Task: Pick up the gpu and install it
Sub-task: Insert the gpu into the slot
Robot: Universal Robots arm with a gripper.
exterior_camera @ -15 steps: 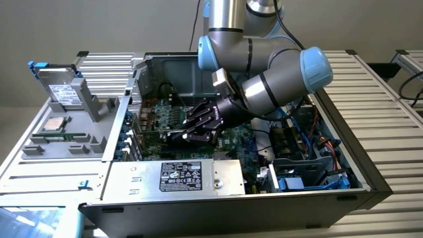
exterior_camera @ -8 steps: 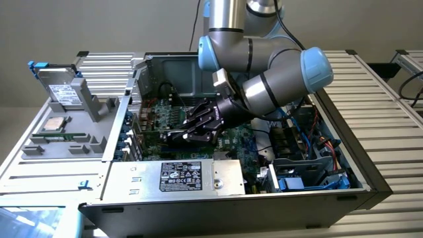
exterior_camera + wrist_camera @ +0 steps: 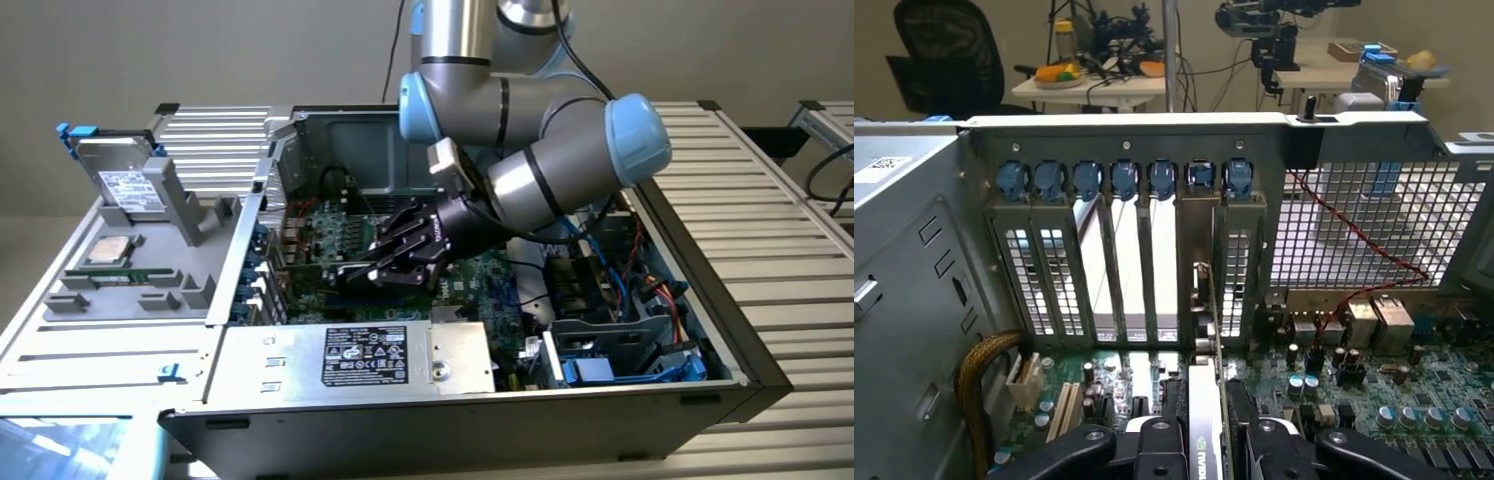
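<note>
My gripper point(image 3: 398, 252) reaches down into the open computer case point(image 3: 694, 300) over the green motherboard point(image 3: 467, 285). It is shut on the gpu point(image 3: 350, 272), which stands on edge just above or on the board. In the wrist view the gpu point(image 3: 1206, 400) is edge-on between the black fingers point(image 3: 1154, 445), with the gripper point(image 3: 1209, 452) closed around it. Its silver bracket point(image 3: 1200, 300) stands upright against the rear slot panel point(image 3: 1124, 250), in line with one slot opening. Whether the card's edge sits in the board's connector is hidden.
A silver power supply point(image 3: 354, 355) lies along the case's near side. Blue and white cables point(image 3: 601, 290) and a drive bay point(image 3: 601, 365) crowd the exterior view's right. A grey parts tray point(image 3: 127, 270) stands at the left. Blue slot clips point(image 3: 1124, 178) line the rear panel.
</note>
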